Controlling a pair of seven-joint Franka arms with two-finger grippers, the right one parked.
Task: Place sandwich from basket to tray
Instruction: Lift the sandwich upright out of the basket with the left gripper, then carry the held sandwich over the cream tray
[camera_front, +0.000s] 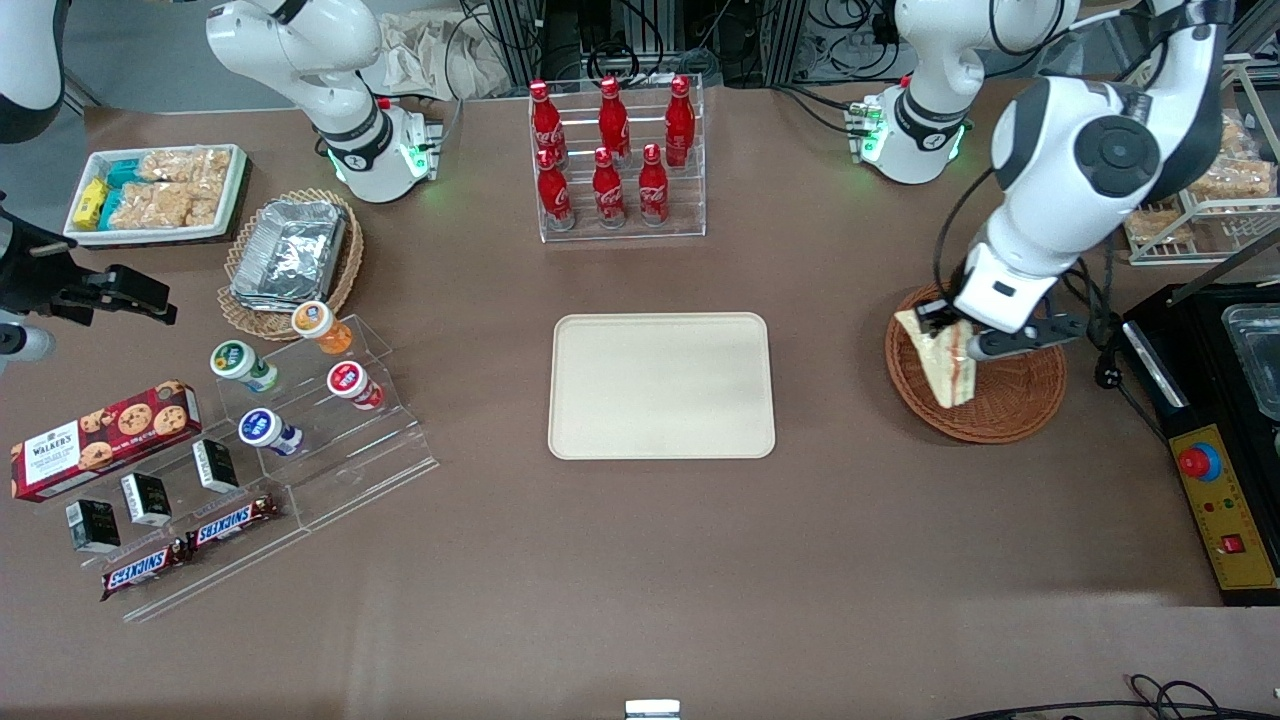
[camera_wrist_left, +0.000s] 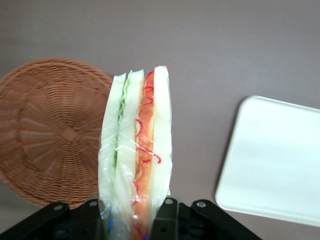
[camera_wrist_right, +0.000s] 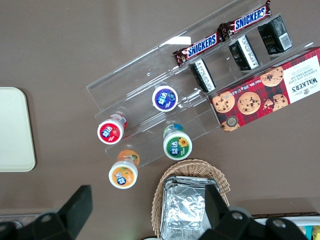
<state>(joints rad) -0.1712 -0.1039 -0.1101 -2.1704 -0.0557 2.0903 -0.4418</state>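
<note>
Wrapped sandwich (camera_front: 945, 362) upright in gripper (camera_front: 955, 340) above, prob. clear of, basket (camera_front: 1010, 405); tray (camera_front: 661, 386) bare.

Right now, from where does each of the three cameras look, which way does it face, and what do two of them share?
Front view: sits high at the table's front edge, looking down at the whole table; shows both arms, the gripper shut on the sandwich above the basket.
Left wrist view: rides the working arm, facing down along the sandwich; finger bases show.
Right wrist view: rides the parked arm, facing down at yogurt cups; its own fingers show.
Shared: the tray appears in all three.
</note>
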